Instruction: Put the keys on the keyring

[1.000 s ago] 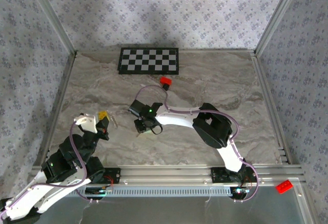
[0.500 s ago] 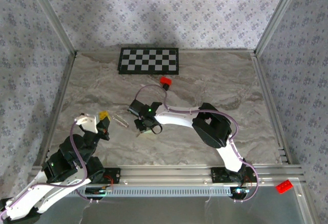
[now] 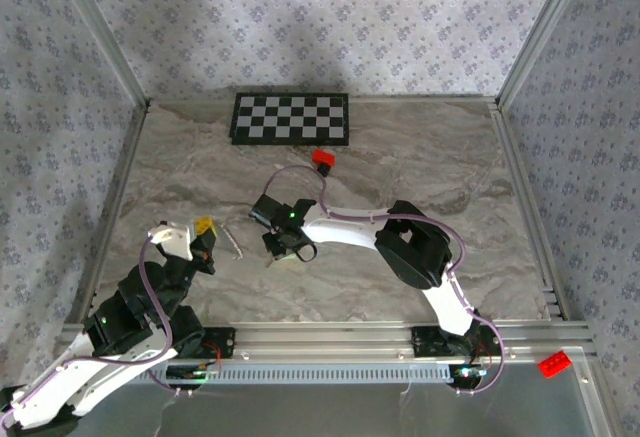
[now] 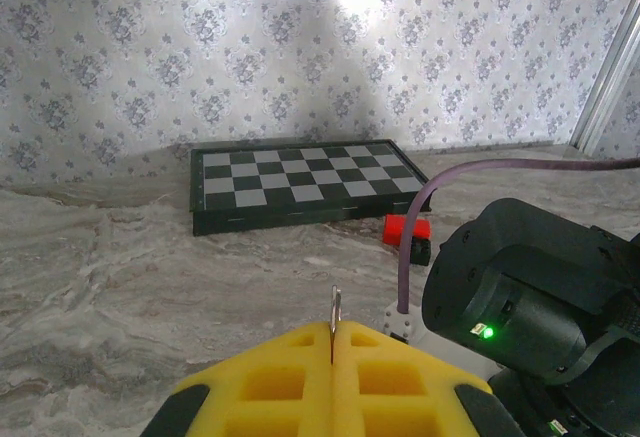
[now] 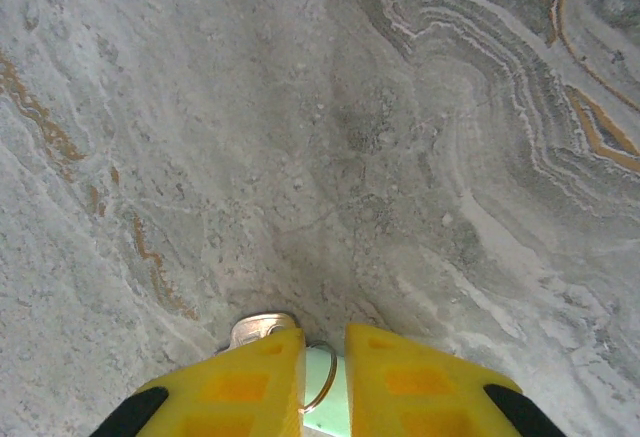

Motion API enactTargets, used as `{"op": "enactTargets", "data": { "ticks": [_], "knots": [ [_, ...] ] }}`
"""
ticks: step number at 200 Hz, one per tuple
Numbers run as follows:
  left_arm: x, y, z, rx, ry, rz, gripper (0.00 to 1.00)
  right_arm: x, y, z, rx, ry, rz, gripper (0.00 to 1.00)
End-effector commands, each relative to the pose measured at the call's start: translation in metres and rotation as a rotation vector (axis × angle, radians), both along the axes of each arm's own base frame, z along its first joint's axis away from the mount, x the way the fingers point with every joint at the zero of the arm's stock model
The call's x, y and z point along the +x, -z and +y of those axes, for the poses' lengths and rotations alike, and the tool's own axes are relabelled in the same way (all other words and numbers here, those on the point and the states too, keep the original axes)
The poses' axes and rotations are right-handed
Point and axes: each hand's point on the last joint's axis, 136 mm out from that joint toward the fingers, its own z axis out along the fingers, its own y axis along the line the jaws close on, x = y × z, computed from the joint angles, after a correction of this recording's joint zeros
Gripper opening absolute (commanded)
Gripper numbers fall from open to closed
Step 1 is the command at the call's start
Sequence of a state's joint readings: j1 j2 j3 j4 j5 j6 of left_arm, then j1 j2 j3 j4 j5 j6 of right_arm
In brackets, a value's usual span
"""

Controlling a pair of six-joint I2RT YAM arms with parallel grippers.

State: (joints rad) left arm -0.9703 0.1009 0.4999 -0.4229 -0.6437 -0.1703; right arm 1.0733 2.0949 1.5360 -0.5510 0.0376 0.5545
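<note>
My left gripper (image 3: 207,230) sits at the near left, its yellow pads (image 4: 270,382) shut on the keyring (image 4: 335,309), a thin silvery strip seen edge-on rising from between them. From above, the keyring (image 3: 232,242) sticks out of the tips toward the right arm. My right gripper (image 3: 283,249) points down at the table's middle, jaws closed to a narrow gap on the key's mint-green head (image 5: 330,397). A thin wire ring (image 5: 327,377) lies across that head, and a rounded silver piece (image 5: 262,327) shows beside the left finger (image 5: 240,387). The key's blade is hidden.
A checkerboard (image 3: 291,118) lies at the back, with a red block (image 3: 322,158) just in front of it. The right arm's black wrist (image 4: 530,297) stands close to the right of my left gripper. Another red block (image 3: 553,363) sits outside the table at the near right.
The right jaws have narrowed onto the key's head. The keyring in the left gripper has swung out toward the right arm and changed angle.
</note>
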Motion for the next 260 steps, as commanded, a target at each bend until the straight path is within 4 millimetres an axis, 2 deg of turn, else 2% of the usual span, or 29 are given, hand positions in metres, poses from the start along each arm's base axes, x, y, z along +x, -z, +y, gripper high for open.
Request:
{"op": "enactTargets", "data": {
  "ticks": [1,60,98,156,200,248,251,260],
  "knots": [
    [0.0,-0.01,0.0,-0.04,0.0,-0.021,0.0,-0.003,0.002,-0.001,-0.014,0.0,0.015,0.17],
    [0.0,-0.009,-0.001,-0.035,0.003,-0.017,0.0,-0.004,0.004,-0.003,-0.016,0.003,0.016,0.15],
    [0.0,-0.009,-0.002,-0.031,0.009,-0.014,0.0,-0.007,0.005,-0.004,-0.015,-0.001,0.03,0.04],
    [0.0,-0.009,-0.008,-0.022,0.035,-0.004,0.0,-0.005,-0.01,-0.014,0.02,-0.001,0.007,0.0],
    [0.001,-0.007,-0.018,-0.009,0.065,0.006,0.0,-0.008,-0.025,-0.041,0.032,0.001,-0.03,0.0],
    [0.0,-0.005,-0.032,0.006,0.125,0.027,0.0,-0.012,-0.03,-0.074,0.036,0.039,-0.02,0.0],
    [0.0,-0.005,-0.032,0.005,0.128,0.027,0.0,-0.018,-0.02,-0.084,0.008,0.042,-0.005,0.0],
    [0.0,-0.004,-0.035,0.007,0.138,0.031,0.0,-0.022,-0.016,-0.094,-0.018,0.046,0.008,0.0]
  ]
}}
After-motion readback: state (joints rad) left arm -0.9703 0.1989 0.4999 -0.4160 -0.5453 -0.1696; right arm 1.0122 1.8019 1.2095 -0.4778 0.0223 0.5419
